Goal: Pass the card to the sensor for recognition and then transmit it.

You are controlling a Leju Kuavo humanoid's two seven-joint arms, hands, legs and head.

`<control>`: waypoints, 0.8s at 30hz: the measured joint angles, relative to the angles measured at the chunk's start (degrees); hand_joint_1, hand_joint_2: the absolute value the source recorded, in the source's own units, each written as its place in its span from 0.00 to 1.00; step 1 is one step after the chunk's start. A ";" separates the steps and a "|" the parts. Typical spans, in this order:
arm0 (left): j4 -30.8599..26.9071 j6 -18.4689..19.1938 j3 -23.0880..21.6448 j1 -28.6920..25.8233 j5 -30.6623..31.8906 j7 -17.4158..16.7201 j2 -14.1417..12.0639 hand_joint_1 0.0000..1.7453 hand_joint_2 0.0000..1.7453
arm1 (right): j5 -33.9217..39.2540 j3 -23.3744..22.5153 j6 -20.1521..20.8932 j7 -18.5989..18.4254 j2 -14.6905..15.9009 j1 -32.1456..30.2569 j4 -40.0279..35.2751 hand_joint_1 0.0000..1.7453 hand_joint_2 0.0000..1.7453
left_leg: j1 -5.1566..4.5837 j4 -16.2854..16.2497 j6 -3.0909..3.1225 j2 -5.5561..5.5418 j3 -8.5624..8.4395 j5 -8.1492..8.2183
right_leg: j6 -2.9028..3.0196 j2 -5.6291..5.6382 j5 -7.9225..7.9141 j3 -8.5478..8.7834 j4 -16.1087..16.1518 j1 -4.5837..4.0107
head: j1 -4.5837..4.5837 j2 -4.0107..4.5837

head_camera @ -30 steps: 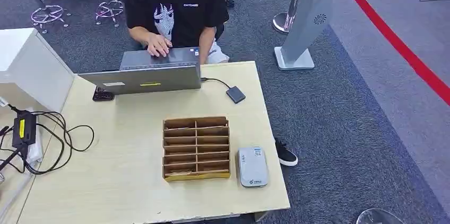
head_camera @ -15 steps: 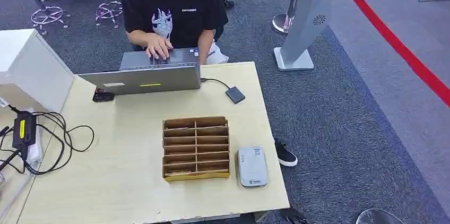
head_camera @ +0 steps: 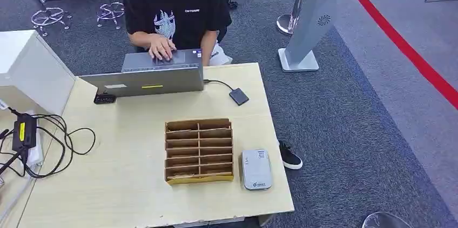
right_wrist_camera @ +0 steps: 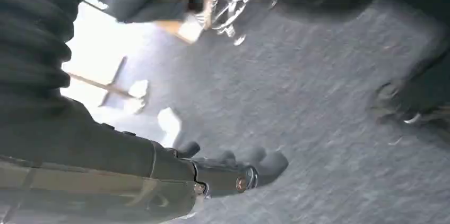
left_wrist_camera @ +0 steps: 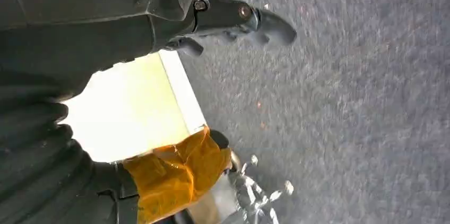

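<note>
Two items by the table (head_camera: pixel 135 195) front edge, card rack (head_camera: pixel 199 151), sensor (head_camera: pixel 256 169)

Each wrist view shows a dark grey ribbed cover, a thick grey thumb (left_wrist_camera: pixel 132 17) with brass-coloured screws, and darker fingers (right_wrist_camera: pixel 265 163).

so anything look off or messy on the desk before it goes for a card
Mostly tidy. The cardboard card organizer and grey sensor sit square and side by side. The one untidy spot is the loose tangle of black cables by a black adapter at the table's left edge. No card can be made out in the slots.
</note>
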State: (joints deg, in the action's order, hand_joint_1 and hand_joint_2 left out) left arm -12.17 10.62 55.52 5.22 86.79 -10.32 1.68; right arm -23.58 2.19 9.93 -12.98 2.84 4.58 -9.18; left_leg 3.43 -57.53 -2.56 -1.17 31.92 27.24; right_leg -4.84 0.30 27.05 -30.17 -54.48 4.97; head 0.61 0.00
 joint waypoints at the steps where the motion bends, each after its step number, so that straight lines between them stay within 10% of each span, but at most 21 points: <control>1: 0.00 -0.20 0.00 -0.01 -0.11 -0.33 0.09 0.00 1.00 | 0.35 0.17 -4.07 0.11 -0.04 0.21 0.00 0.00 1.00 | 0.00 -0.01 0.00 0.00 0.01 0.00 | 0.00 0.00 0.00 0.01 0.00 0.00 | -0.02 0.00; 4: 0.00 -3.18 0.00 -0.02 -0.57 -1.31 0.24 0.00 1.00 | 1.79 -0.18 -14.71 -1.34 0.72 1.12 0.00 0.00 1.00 | -0.01 -0.08 0.01 0.00 0.01 0.00 | -0.01 0.00 -0.01 0.05 0.03 0.01 | 0.00 0.00; 9: 0.00 -5.11 0.04 -0.03 -1.14 -1.70 -0.15 0.00 1.00 | 4.11 -1.38 -13.56 -0.92 1.97 1.29 0.00 0.00 1.00 | 0.00 -0.07 0.01 -0.02 -0.01 0.01 | 0.00 0.00 -0.01 0.01 0.02 -0.01 | -0.02 0.00; 10: 0.00 -4.34 0.04 -0.03 -1.01 -1.51 -0.24 0.00 1.00 | 4.16 -1.51 -11.03 -1.39 1.97 1.21 0.00 0.00 0.00 | 0.00 -0.07 0.00 -0.02 -0.02 0.01 | 0.00 0.00 -0.01 0.00 0.01 -0.01 | 0.00 0.00; 13: 0.00 -0.02 0.00 0.01 0.18 -0.26 -0.24 0.00 1.00 | 2.08 -1.25 0.52 -3.94 1.64 0.77 0.13 0.00 0.00 | 0.01 -0.04 0.00 -0.02 -0.02 0.01 | 0.00 0.00 0.01 -0.02 0.00 -0.01 | 0.00 0.00; 15: 0.00 -1.76 -0.26 -0.10 0.05 0.72 0.09 0.00 1.00 | 2.20 -1.12 -3.05 -4.70 0.96 0.08 0.17 0.00 0.00 | 0.01 -0.04 0.00 -0.02 0.02 0.01 | 0.00 0.00 0.01 -0.02 -0.01 -0.02 | -0.02 0.00; 16: 0.00 -4.01 -0.22 -0.09 -1.22 1.20 0.30 0.00 1.00 | 3.25 -1.20 -7.87 -4.40 0.66 -0.16 0.17 0.00 1.00 | 0.00 -0.04 0.00 -0.02 0.04 0.01 | 0.00 0.00 0.01 -0.03 -0.01 0.00 | 0.02 0.00; 19: -0.02 -9.82 0.44 0.04 -3.72 1.97 0.11 0.00 1.00 | 6.10 -2.78 -17.98 -2.34 1.27 -0.18 0.17 0.00 1.00 | -0.01 -0.05 0.01 -0.01 0.04 0.01 | 0.00 0.00 0.01 0.00 0.02 0.01 | -0.07 0.00; 23: -0.02 -7.12 1.40 0.01 -4.08 1.66 -0.74 0.00 1.00 | 6.33 -5.20 -14.69 1.42 2.23 -0.08 0.17 0.00 1.00 | 0.00 -0.06 0.01 -0.01 0.03 0.01 | 0.00 0.00 -0.01 0.02 0.02 0.00 | -0.02 0.00; 24: 0.00 -4.84 1.40 0.03 -3.36 1.20 -0.88 0.00 1.00 | 4.50 -4.90 -13.10 1.48 2.21 0.08 0.17 0.00 0.00 | 0.00 -0.06 0.01 0.00 0.00 0.01 | 0.00 0.01 -0.01 0.01 0.01 0.00 | -0.02 0.00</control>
State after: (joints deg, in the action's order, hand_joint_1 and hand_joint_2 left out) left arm -12.17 5.78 56.92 5.25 83.43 -9.12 0.81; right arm -19.09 -2.71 -3.16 -11.50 5.05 4.66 -9.01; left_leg 3.43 -57.59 -2.55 -1.17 31.93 27.25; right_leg -4.84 0.32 27.04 -30.16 -54.46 4.97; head 0.59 0.00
